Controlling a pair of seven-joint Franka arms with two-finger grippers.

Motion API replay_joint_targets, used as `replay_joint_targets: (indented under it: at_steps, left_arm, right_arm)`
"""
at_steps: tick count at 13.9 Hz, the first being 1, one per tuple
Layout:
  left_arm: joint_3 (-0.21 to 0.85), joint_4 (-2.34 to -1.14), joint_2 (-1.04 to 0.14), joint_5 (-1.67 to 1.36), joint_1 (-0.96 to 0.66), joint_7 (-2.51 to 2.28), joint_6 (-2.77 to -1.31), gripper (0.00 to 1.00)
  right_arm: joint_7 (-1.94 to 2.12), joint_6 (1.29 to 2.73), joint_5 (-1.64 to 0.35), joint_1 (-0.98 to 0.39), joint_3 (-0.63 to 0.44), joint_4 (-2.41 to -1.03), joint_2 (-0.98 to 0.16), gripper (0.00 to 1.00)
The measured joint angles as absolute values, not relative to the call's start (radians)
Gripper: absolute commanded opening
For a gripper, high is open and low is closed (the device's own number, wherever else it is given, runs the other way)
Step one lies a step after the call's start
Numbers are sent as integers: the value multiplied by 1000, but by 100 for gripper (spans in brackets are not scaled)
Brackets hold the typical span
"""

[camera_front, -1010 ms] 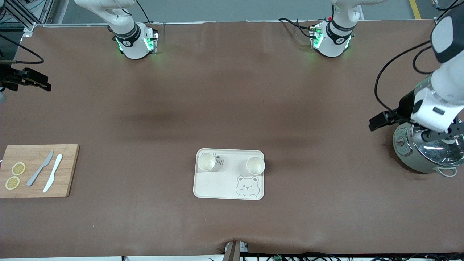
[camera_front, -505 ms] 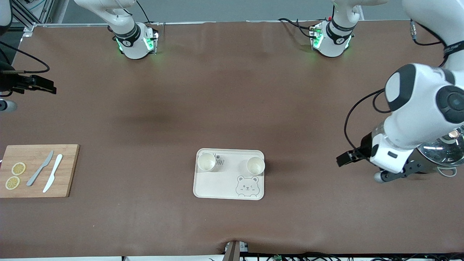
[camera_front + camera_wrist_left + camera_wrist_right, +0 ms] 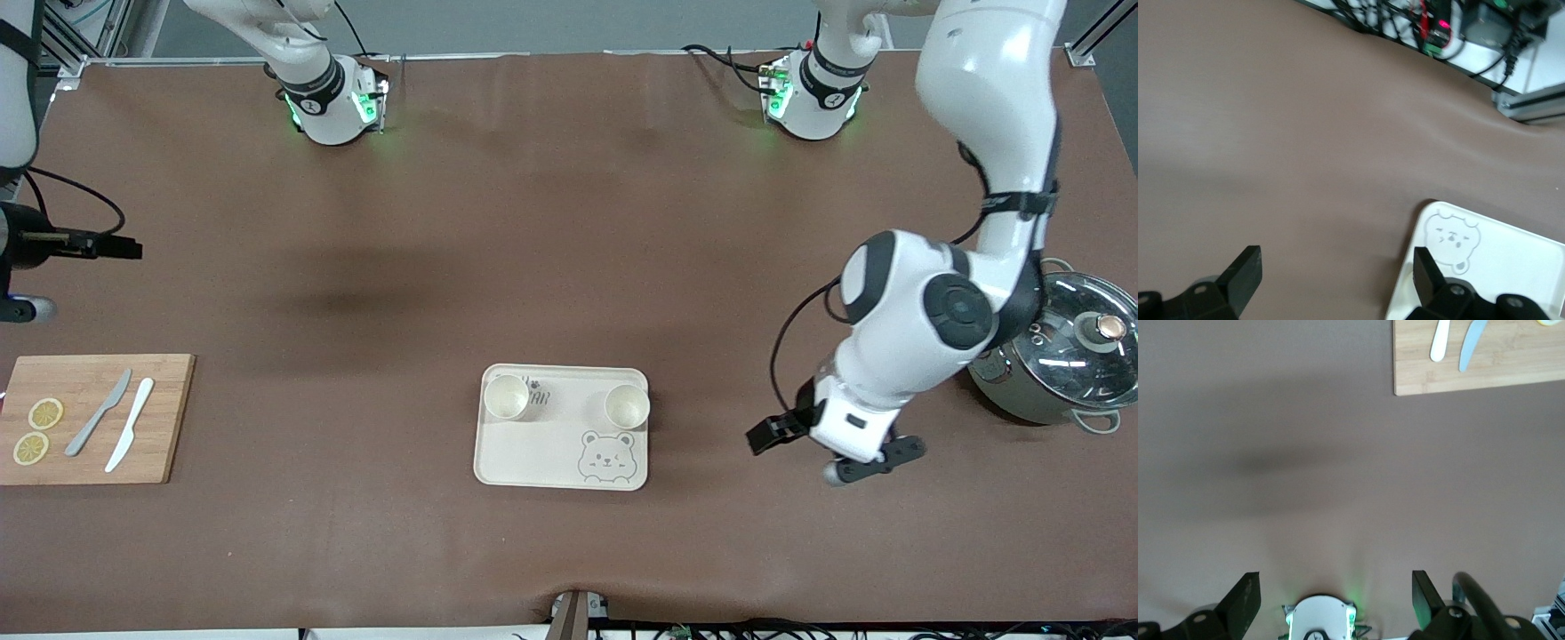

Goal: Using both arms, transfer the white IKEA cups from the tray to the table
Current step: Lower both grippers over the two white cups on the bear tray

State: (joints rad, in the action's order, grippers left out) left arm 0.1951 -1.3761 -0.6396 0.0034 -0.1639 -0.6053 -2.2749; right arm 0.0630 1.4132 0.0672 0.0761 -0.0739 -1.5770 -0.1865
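Two white IKEA cups stand upright on a cream bear-print tray point(image 3: 533, 462) in the middle of the table: one point(image 3: 506, 396) toward the right arm's end, one point(image 3: 627, 406) toward the left arm's end. My left gripper point(image 3: 772, 434) is open and empty over bare table beside the tray, toward the left arm's end. In the left wrist view its gripper point(image 3: 1336, 273) shows spread wide, with the tray's bear corner point(image 3: 1511, 260) beside one finger; one cup shows only in part, mostly hidden behind that finger. My right gripper point(image 3: 111, 247) is open and empty over the right arm's end of the table; it also shows in the right wrist view point(image 3: 1333, 597).
A wooden cutting board point(image 3: 164, 418) with two knives and lemon slices lies at the right arm's end; it also shows in the right wrist view point(image 3: 1478, 370). A steel pot with a glass lid point(image 3: 1067, 356) stands at the left arm's end.
My left arm has swung from over the pot toward the tray, its gripper now close beside it. My right gripper has shifted a little at the table's end.
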Motion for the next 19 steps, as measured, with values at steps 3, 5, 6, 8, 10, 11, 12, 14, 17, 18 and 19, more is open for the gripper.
replay_joint_targets:
  at_steps: [3, 5, 6, 8, 10, 11, 12, 14, 17, 18, 19]
  left_arm:
    - [181, -1367, -716, 3, -238, -655, -2354, 97]
    - [167, -1362, -731, 3, -281, -666, -2357, 94]
    - [164, -1362, -737, 3, -297, -668, -2356, 94]
    - [163, -1363, -753, 3, -325, -682, -2356, 90]
    - [162, -1363, -773, 3, -346, -713, -2356, 88]
    - [162, -1363, -784, 3, -358, -727, -2356, 88]
    - [162, -1363, -796, 5, -369, -734, -2356, 87]
    - [161, -1363, -810, 9, -382, -736, -2356, 86]
    - [161, -1363, -815, 10, -401, -736, -2356, 66]
    - [161, -1364, -817, 10, -407, -738, -2355, 56]
    - [161, -1365, -822, 10, -414, -746, -2354, 45]
  right_arm:
    - [-46, 1478, 3, 73, -69, -1637, -195, 100]
    - [-123, 1556, -58, 60, -62, -1677, -195, 100]
    - [-168, 1609, -90, 46, -60, -1705, -195, 100]
    - [-272, 1694, -138, 4, -56, -1750, -201, 100]
    - [-394, 1755, -150, -62, -53, -1765, -220, 100]
    - [-463, 1787, -152, -103, -51, -1766, -233, 100]
    - [-525, 1813, -153, -142, -50, -1766, -245, 100]
    - [-637, 1867, -153, -218, -48, -1766, -267, 100]
    - [-789, 1953, -154, -313, -47, -1759, -292, 100]
    - [-835, 1962, -156, -339, -47, -1748, -302, 100]
    - [-881, 1968, -157, -364, -46, -1733, -315, 100]
